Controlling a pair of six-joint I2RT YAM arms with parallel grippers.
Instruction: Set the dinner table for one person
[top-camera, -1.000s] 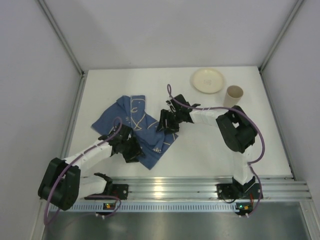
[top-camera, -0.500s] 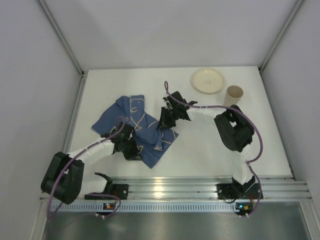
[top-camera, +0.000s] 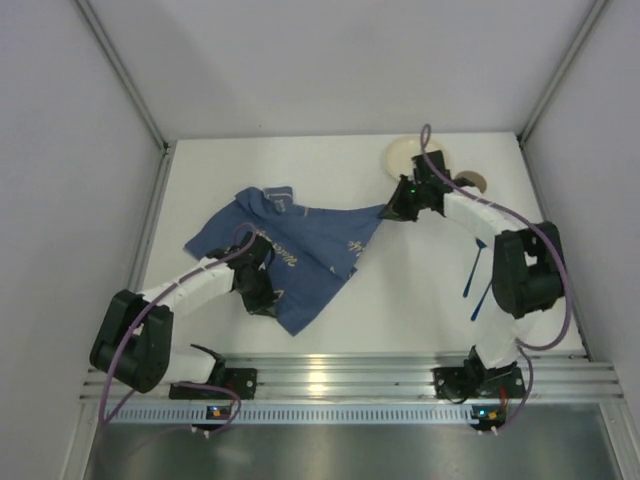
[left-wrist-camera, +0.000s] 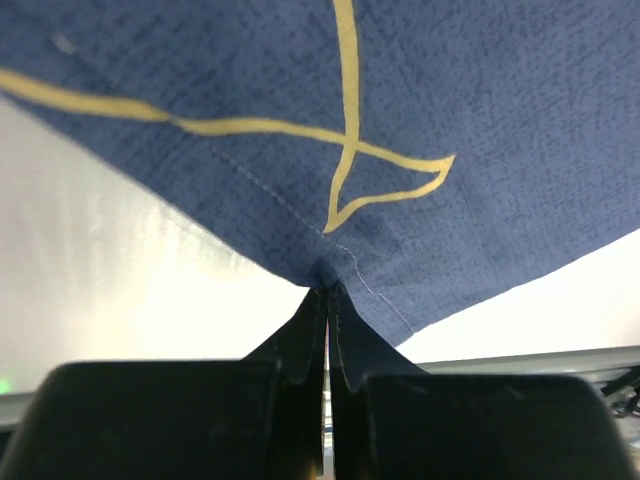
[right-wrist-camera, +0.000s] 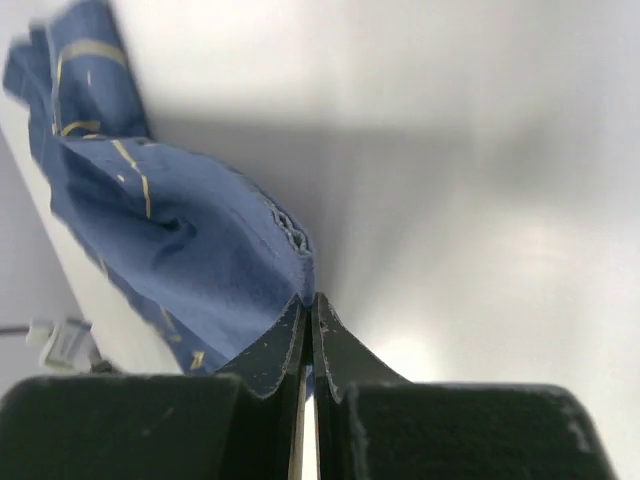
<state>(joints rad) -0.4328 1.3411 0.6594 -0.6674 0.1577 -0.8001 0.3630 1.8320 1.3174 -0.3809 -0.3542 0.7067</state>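
Observation:
A dark blue cloth (top-camera: 310, 250) with cream drawings lies partly stretched out across the left half of the white dinner table (top-camera: 400, 310). My left gripper (top-camera: 262, 296) is shut on the cloth's near edge, and in the left wrist view the hem (left-wrist-camera: 345, 262) is pinched at the closed fingertips (left-wrist-camera: 327, 288). Pulled taut toward the back right, one corner of the cloth is held by my right gripper (top-camera: 384, 212), which is shut on it. In the right wrist view the cloth (right-wrist-camera: 190, 250) hangs left of the closed tips (right-wrist-camera: 312, 298).
A cream plate (top-camera: 408, 156) and a tan cup (top-camera: 478, 182) stand at the back right, partly behind the right arm. Two thin blue utensils (top-camera: 477, 262) lie on the table at the right. The ribbed aluminium rail (top-camera: 350, 375) runs along the near edge.
Both grippers have shut on the cloth. The right gripper moved back and to the right with its corner, stretching the bunched cloth out. The blue utensils now show.

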